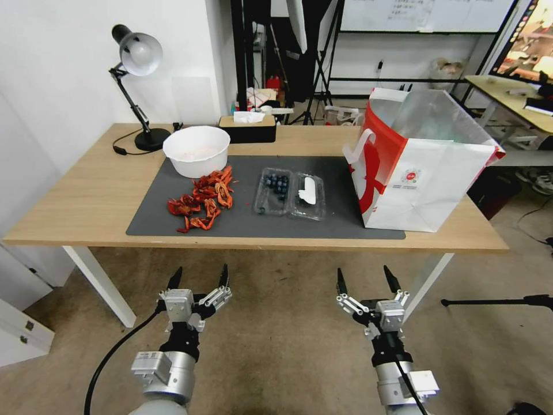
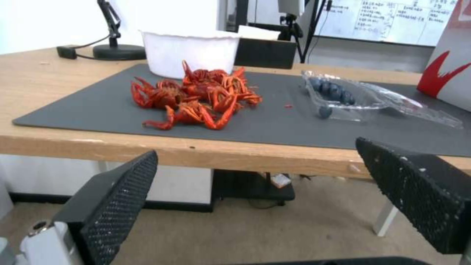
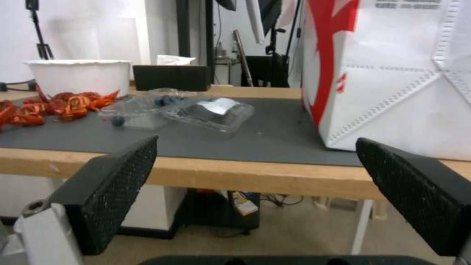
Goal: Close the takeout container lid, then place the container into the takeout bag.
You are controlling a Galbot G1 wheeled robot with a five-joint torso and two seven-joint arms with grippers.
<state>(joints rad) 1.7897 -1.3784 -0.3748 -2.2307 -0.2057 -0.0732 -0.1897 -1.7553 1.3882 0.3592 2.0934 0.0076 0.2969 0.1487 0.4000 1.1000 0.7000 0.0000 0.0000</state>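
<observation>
Left gripper (image 1: 199, 276): hangs in front of the table's near edge, a little above the tabletop's height, fingers (image 2: 115, 195) spread wide and holding nothing.
Right gripper (image 1: 367, 279): hangs level with the left one, also short of the table's near edge, fingers (image 3: 108, 191) apart and empty.
Table (image 1: 75, 207): light wood, with a dark grey mat (image 1: 242, 222) across its middle.
Takeout container (image 1: 272, 191): lies open flat on the mat near its centre, blueberries (image 1: 277, 183) in its left half.
Lid (image 1: 308, 196): the right half, folded back flat on the mat, its white label (image 1: 307, 189) facing up.
Crayfish (image 1: 203, 200): a red heap on the mat, left of the container and apart from it.
Takeout bag (image 1: 426, 178): stands upright and open on the right end of the mat, right of the lid, silvery lining showing.
Bowl (image 1: 196, 151): round and white, at the mat's far left corner, just behind the crayfish.
Tissue box (image 1: 248, 128): black, at the table's far edge.
Desk lamp (image 1: 137, 86): at the far left of the table.
</observation>
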